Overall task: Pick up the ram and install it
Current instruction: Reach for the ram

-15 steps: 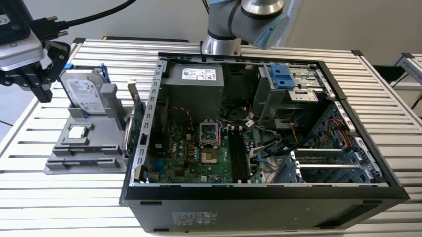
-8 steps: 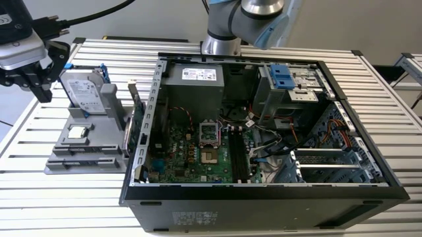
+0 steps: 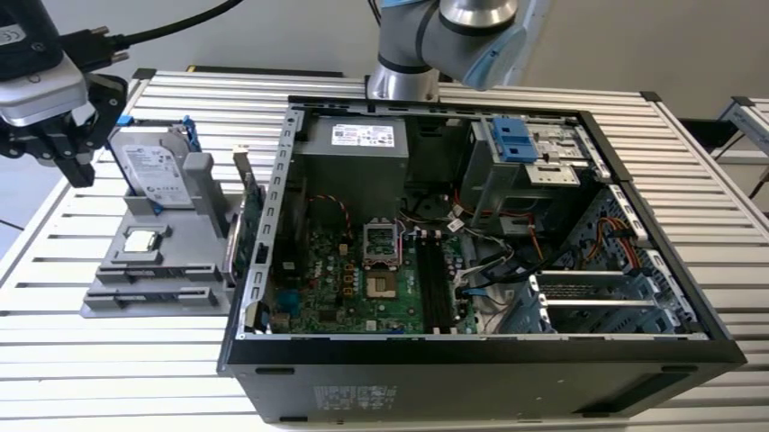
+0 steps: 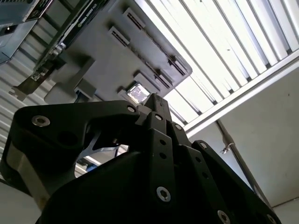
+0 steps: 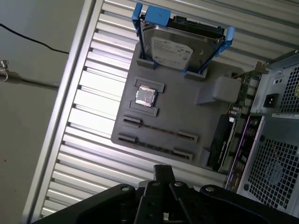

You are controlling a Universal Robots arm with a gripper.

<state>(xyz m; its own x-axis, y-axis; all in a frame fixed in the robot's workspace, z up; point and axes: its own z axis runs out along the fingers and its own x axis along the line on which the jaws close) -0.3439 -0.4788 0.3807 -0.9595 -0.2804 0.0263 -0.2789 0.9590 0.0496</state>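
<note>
The ram [image 5: 159, 130] is a slim dark stick standing on edge in the slotted holders of the grey parts tray [image 5: 187, 107]; a second such stick [image 5: 154, 145] lies parallel beside it. In the exterior view the ram [image 3: 154, 292] sits along the tray's near edge. My gripper [image 3: 79, 176] hangs at the exterior view's far left, above the table beside the tray and well apart from the ram. Its fingers look shut, with nothing between them, in both wrist views [image 5: 163, 171] [image 4: 154, 100]. The motherboard's black slots [image 3: 430, 288] lie inside the open computer case [image 3: 481, 346].
The tray also carries a silver hard drive [image 5: 180, 46] in a blue frame, a small square processor chip [image 5: 145, 96] and an expansion card [image 5: 219, 140] at the case side. The ribbed metal table [image 3: 132, 360] ends just beyond the tray. The arm's base [image 3: 402, 81] stands behind the case.
</note>
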